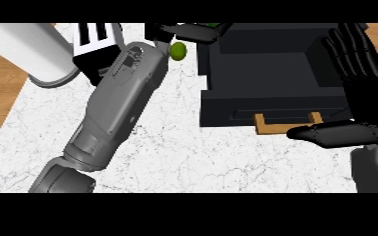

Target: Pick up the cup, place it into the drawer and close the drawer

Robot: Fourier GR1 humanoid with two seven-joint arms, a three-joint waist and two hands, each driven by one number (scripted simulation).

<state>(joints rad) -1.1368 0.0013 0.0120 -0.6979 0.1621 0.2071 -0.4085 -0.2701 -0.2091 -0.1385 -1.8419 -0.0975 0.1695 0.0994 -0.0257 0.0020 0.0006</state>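
Green shows in two spots near the left hand (pixel 188 31): an oval patch (pixel 178 50) just below the hand, beside the left edge of the drawer (pixel 266 60), and a sliver at the fingertips near the top of the view. Only the sliver is probably part of the cup, but the hand and wrist hide most of it, so its shape cannot be made out. Black fingers curl round it at the drawer's upper left corner. Dark and open, the drawer stands pulled out over the white marble counter (pixel 184 145), its tan handle (pixel 288 122) at the front. At the view's right edge the right hand (pixel 347 75) rests with fingers straight and spread, partly cut off.
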